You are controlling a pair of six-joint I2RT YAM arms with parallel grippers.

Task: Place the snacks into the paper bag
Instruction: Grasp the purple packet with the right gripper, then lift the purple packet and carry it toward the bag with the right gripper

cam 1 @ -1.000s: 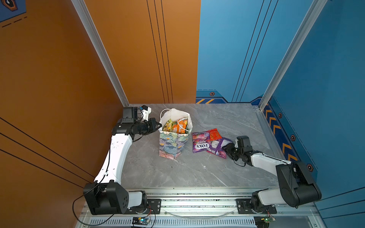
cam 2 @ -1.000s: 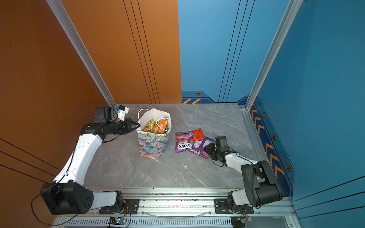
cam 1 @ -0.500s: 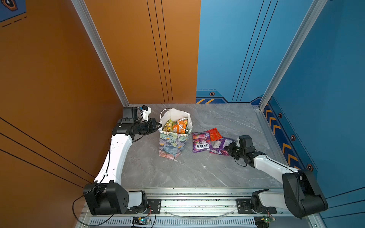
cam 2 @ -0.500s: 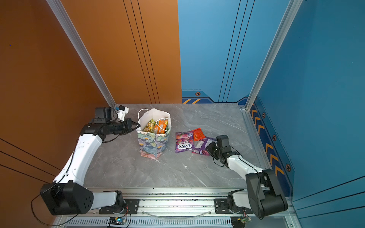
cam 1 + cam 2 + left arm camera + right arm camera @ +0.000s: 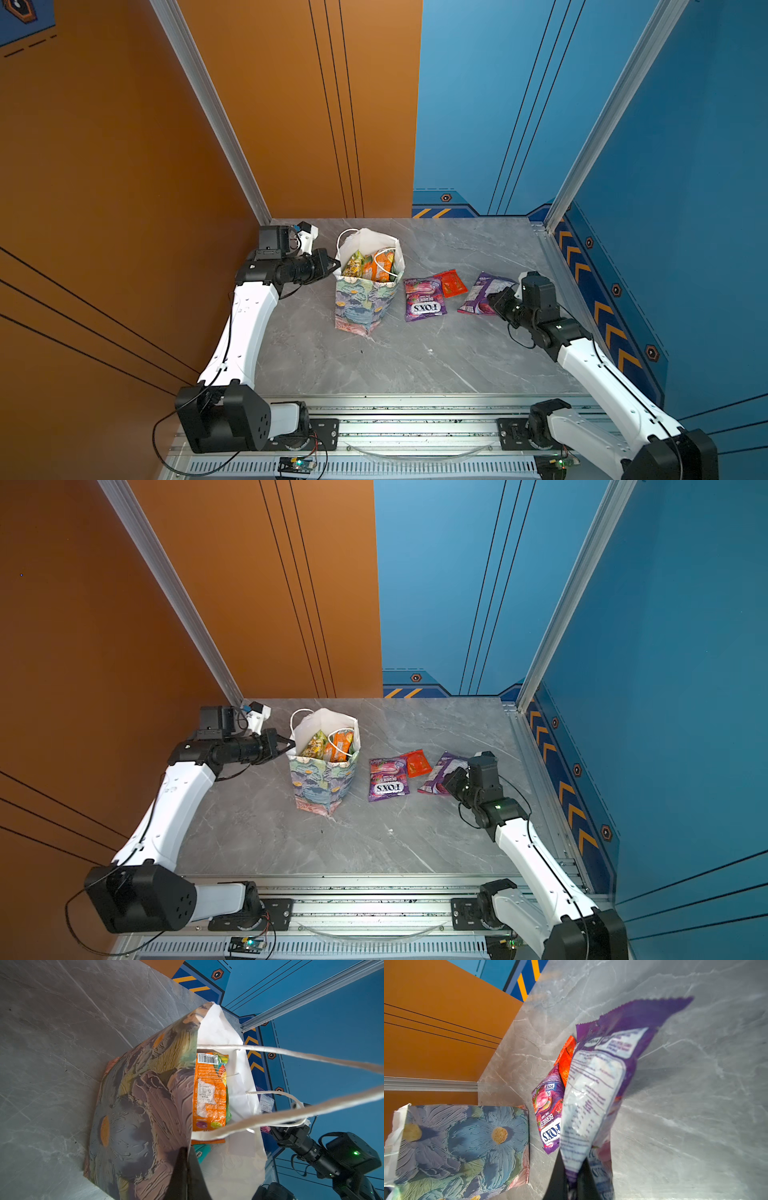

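Note:
The flowered paper bag (image 5: 365, 297) (image 5: 322, 781) (image 5: 143, 1103) (image 5: 463, 1142) stands upright at the left-middle of the table. My left gripper (image 5: 335, 266) (image 5: 291, 746) (image 5: 186, 1149) is shut on the bag's near rim. Inside it show an orange packet (image 5: 383, 262) (image 5: 209, 1093), a green one (image 5: 355, 266) and a teal one (image 5: 201, 1152). My right gripper (image 5: 494, 300) (image 5: 448, 782) (image 5: 572, 1160) is shut on one end of a purple packet (image 5: 482, 291) (image 5: 441, 771) (image 5: 602, 1076), which is tilted up off the table. A purple FOX'S packet (image 5: 424, 300) (image 5: 387, 780) (image 5: 548, 1113) and a red packet (image 5: 451, 282) (image 5: 417, 762) (image 5: 565, 1059) lie flat between the bag and that gripper.
The grey marble table (image 5: 415, 357) is walled by orange panels behind and left and blue panels right. A metal rail (image 5: 395, 415) runs along the front edge. The bag's white cord handles (image 5: 291, 1055) hang loose across the left wrist view.
My right gripper has shut on the purple packet and drawn it to the right, away from the other two packets. The left arm and the bag have stayed put.

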